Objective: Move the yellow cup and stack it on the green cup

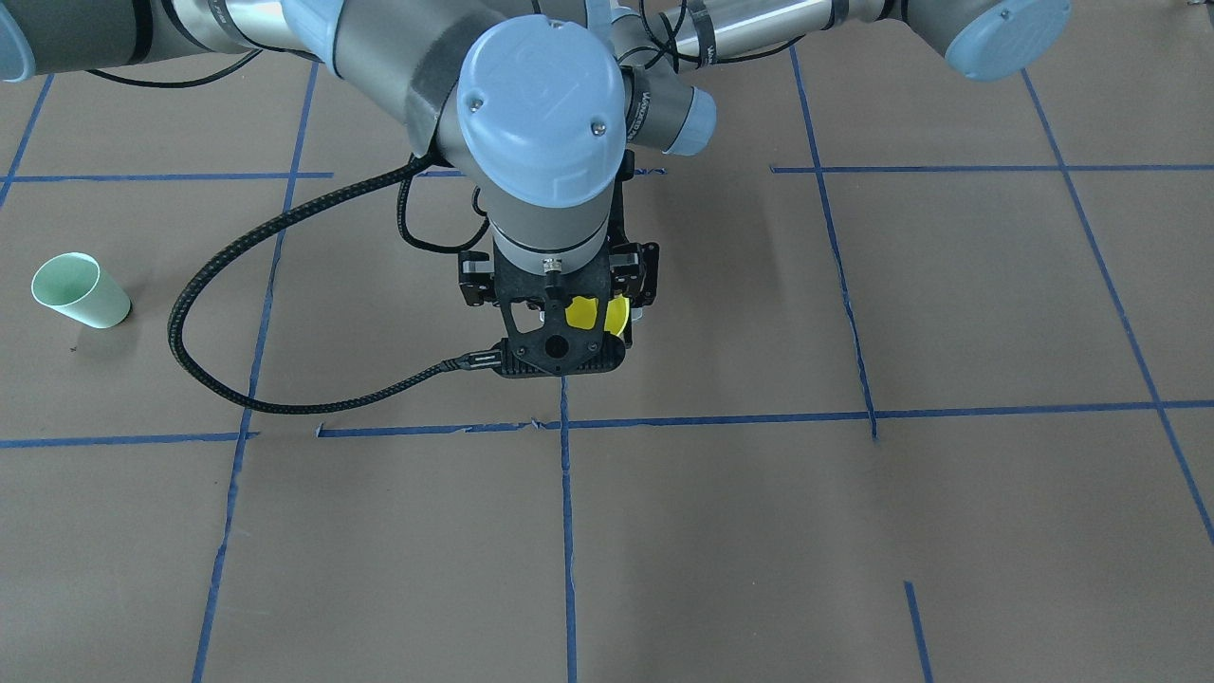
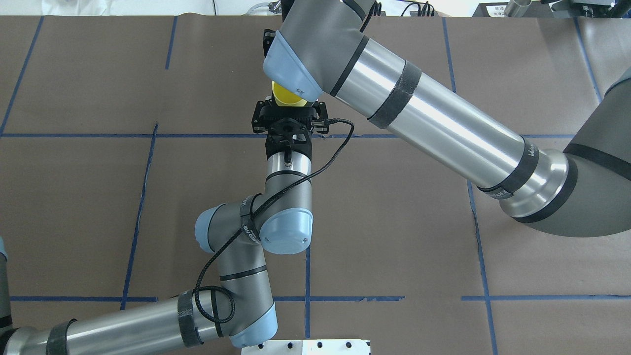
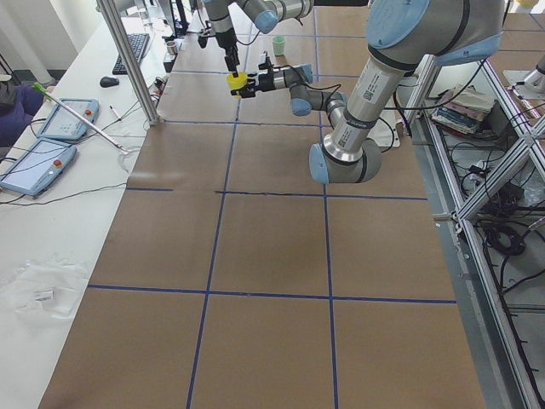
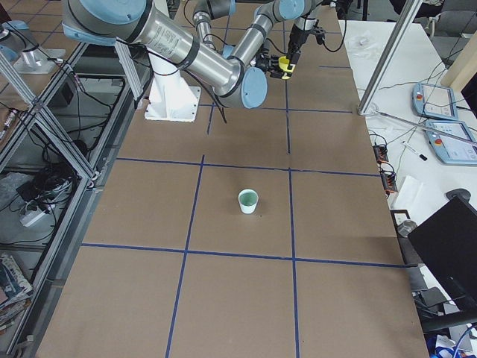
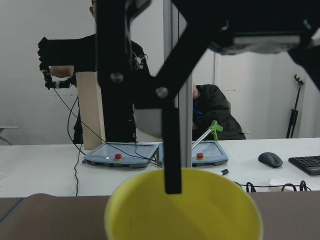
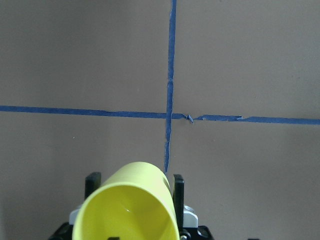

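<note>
One plain yellow cup (image 6: 127,212), clamped in left end effector (image 6: 135,185).

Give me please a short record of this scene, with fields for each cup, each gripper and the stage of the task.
yellow cup: upright, mouth up, in the air above the table, between the two grippers
green cup: upright on the table, alone, on the robot's right side
left gripper: horizontal, fingers on both sides of the yellow cup; it seems to hold it
right gripper: points down from above; one finger at the cup's mouth; grip cannot be told
stage: handover between arms; stacking not yet done
</note>
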Controlling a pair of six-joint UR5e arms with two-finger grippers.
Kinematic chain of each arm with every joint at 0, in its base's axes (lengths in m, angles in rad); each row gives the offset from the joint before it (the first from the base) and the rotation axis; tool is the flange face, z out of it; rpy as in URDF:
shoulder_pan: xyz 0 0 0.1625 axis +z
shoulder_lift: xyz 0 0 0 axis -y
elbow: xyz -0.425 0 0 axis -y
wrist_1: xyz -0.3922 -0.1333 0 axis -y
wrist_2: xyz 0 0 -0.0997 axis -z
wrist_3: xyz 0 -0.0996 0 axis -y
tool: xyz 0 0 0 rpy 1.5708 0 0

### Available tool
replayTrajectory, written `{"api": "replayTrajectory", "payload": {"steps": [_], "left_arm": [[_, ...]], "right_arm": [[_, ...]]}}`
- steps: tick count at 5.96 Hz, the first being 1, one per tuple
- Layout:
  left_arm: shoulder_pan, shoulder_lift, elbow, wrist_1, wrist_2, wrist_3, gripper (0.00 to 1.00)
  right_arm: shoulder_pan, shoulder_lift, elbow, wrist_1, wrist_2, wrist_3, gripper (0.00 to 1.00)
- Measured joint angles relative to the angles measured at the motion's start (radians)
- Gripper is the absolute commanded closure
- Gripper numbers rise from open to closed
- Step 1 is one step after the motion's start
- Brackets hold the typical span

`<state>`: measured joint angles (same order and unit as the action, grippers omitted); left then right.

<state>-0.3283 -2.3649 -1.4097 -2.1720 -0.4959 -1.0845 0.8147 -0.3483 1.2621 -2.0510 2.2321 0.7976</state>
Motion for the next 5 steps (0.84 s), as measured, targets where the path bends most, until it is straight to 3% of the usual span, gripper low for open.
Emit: {"api": "replayTrajectory", "payload": {"steps": [1, 2, 5], "left_arm": [[0.0, 0.001, -0.001, 0.0, -0.001, 0.0, 0.55], [0.0, 0.001, -0.001, 0.0, -0.002, 0.0, 0.55], [0.0, 0.001, -0.002, 0.0, -0.003, 0.0, 0.55]], "right_arm": [[-0.003, -0.001, -0.002, 0.0, -0.002, 0.0, 0.43], [-0.004, -0.001, -0.004, 0.001, -0.006, -0.001, 0.54], [-0.01, -0.003, -0.005, 0.006, -0.017, -0.001, 0.59]]}}
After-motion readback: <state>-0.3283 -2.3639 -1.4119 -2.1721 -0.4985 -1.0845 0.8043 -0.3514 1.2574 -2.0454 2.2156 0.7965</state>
